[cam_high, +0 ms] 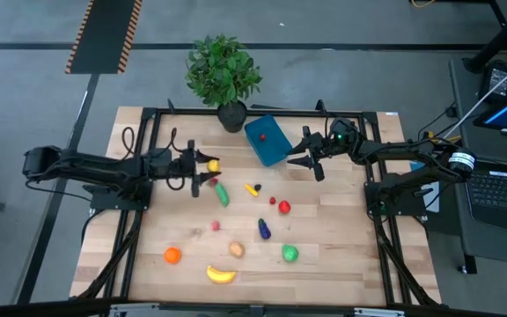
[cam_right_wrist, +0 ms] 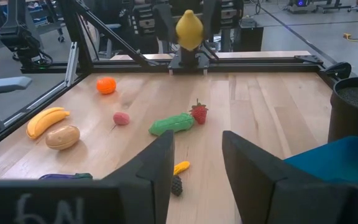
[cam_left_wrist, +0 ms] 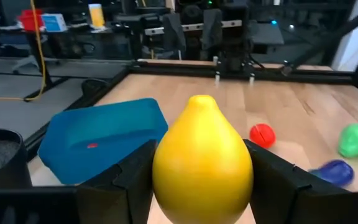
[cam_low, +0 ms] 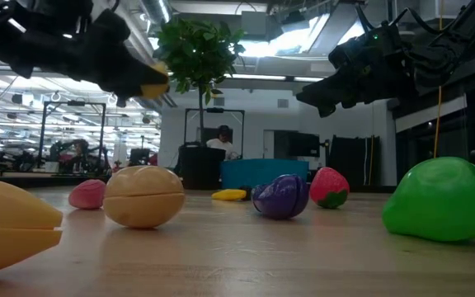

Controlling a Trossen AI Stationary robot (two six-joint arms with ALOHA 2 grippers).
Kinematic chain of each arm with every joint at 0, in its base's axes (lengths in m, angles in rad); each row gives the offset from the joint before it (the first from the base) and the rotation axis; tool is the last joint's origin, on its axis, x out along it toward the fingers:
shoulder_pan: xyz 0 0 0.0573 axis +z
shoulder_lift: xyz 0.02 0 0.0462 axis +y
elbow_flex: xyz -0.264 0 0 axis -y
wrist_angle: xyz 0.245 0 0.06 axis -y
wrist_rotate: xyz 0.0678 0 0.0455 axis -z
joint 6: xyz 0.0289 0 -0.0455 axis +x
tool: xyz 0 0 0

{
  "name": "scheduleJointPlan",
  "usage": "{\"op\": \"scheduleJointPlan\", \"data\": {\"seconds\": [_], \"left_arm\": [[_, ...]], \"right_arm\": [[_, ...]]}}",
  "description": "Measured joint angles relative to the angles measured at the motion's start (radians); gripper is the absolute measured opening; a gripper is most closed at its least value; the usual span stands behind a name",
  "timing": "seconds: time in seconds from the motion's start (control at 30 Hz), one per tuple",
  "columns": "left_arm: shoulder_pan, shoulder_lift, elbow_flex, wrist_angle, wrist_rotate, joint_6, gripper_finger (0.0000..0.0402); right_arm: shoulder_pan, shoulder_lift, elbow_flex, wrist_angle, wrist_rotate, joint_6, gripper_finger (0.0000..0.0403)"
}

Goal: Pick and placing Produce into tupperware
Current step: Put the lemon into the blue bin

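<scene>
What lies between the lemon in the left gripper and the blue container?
In the high view, only bare table separates the lemon, held by the left gripper, from the blue container; no produce lies between.

table: pale wood, matt, visible grain | lemon between the left gripper's fingers: smooth, glossy plastic | fingers: dark matt plastic | container just beyond the lemon: blue plastic, soft sheen | apple: glossy green plastic
</scene>
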Motion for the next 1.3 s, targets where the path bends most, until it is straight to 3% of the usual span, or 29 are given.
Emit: {"op": "scheduleJointPlan", "data": {"seconds": [0.47,1.1,1.3], "left_arm": [[-0.04,0.335,0.005,0.417,-0.174,0.007,0.0195],[0.046,0.606,0.263,0.418,-0.202,-0.022,0.0195],[0.062,0.664,0.364,0.33,-0.201,0.009,0.0195]], "right_arm": [[0.0,0.0,0.0,0.0,0.0,0.0,0.0138],[0.0,0.0,0.0,0.0,0.0,0.005,0.0138],[0.0,0.0,0.0,0.0,0.0,0.005,0.0138]]}}
